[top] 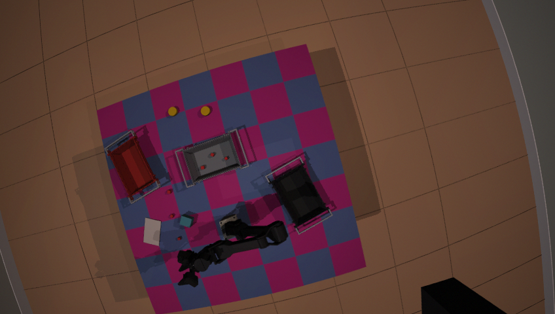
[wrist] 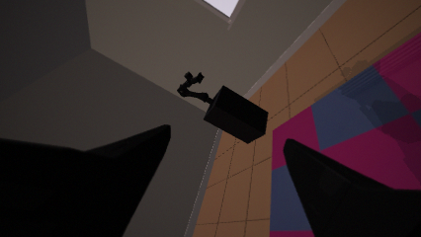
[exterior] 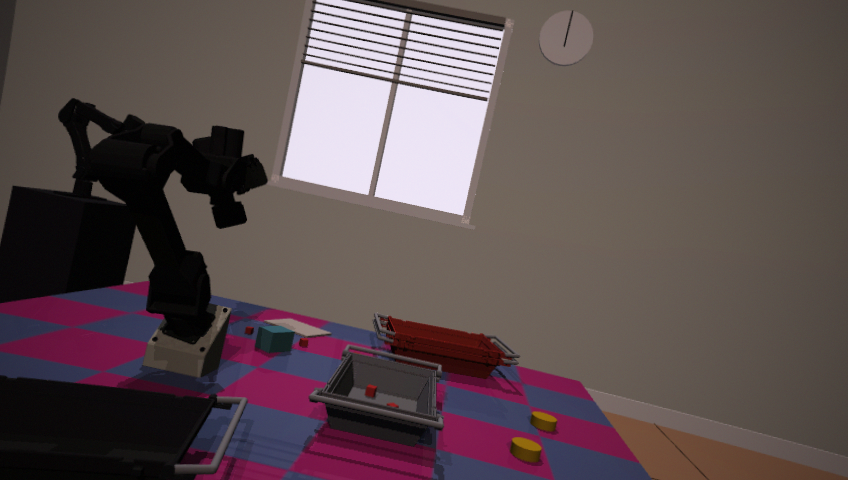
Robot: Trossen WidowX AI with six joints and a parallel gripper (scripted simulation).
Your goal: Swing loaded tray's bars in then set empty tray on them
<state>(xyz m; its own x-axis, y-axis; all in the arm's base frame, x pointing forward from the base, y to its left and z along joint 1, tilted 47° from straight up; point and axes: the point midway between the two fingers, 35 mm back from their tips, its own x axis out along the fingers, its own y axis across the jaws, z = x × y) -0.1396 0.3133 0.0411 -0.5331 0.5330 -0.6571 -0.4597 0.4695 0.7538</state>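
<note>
The grey tray [top: 190, 166] [exterior: 374, 427] stands upright on the checkered table, with a few small red blocks [top: 212, 154] [exterior: 370, 390] inside. Its left bar [top: 181, 168] and right bar [top: 242, 148] [exterior: 380, 410] are swung out over its ends. A red tray [top: 134, 167] [exterior: 437, 340] and a black tray [top: 298, 194] [exterior: 89, 416] of like shape stand on either side; no load shows in them, and their bars are also out. My gripper [top: 180, 271] [exterior: 245, 196] [wrist: 226, 137] is open and empty, high above the table's front left part, away from all trays.
A teal cube [top: 186, 220] [exterior: 274, 340], a white slab [top: 152, 231] [exterior: 295, 327] and loose red blocks [top: 171, 216] [exterior: 304, 342] lie left of my base. Two yellow discs [top: 205, 110] [exterior: 526, 449] lie behind the grey tray. A dark pedestal [exterior: 65, 243] [wrist: 237, 115] stands off the table.
</note>
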